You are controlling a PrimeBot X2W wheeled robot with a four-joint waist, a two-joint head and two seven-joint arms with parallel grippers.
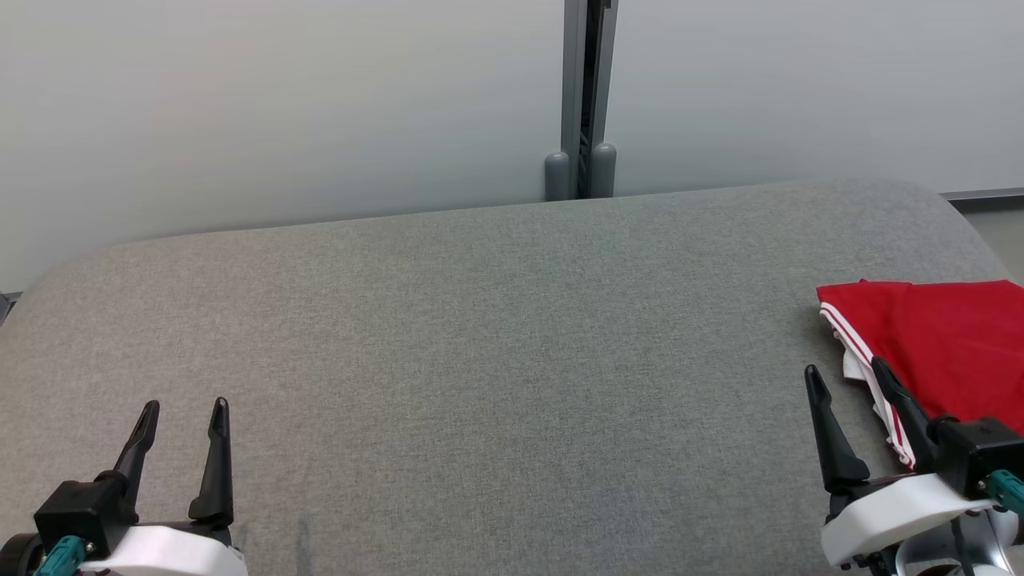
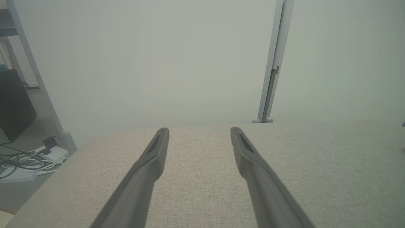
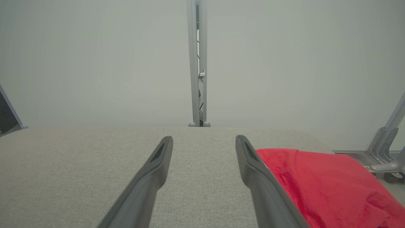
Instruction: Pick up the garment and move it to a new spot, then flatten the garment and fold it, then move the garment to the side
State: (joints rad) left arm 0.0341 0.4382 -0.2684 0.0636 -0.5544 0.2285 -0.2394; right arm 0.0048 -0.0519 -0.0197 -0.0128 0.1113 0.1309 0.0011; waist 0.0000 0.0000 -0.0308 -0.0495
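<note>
Both pairs of jaws stand wide apart, with nothing between them. The left gripper (image 1: 184, 408) sits at the near left of the head view, its two long dark fingers (image 2: 142, 177) spread over bare cloth. The right gripper (image 1: 846, 370) sits at the near right, just as wide, and has hold of nothing. In the right wrist view its outer finger (image 3: 262, 183) runs along the near edge of the red fabric garment with white striped trim (image 1: 952, 344). That finger does not touch the fabric.

The garment lies in a loosely folded heap on the right end of the grey woven upholstered surface (image 1: 496, 336), close to the rounded right edge and well apart from the left gripper. A white lining layer shows under its striped hem.

Behind the surface are pale frosted wall panels, joined by an upright grey metal post (image 1: 588, 96). In the left wrist view, a white power strip with tangled cables (image 2: 28, 158) lies on the floor past the surface's left end. In the right wrist view, a grey metal frame leg (image 3: 386, 148) stands on the floor beyond the garment.
</note>
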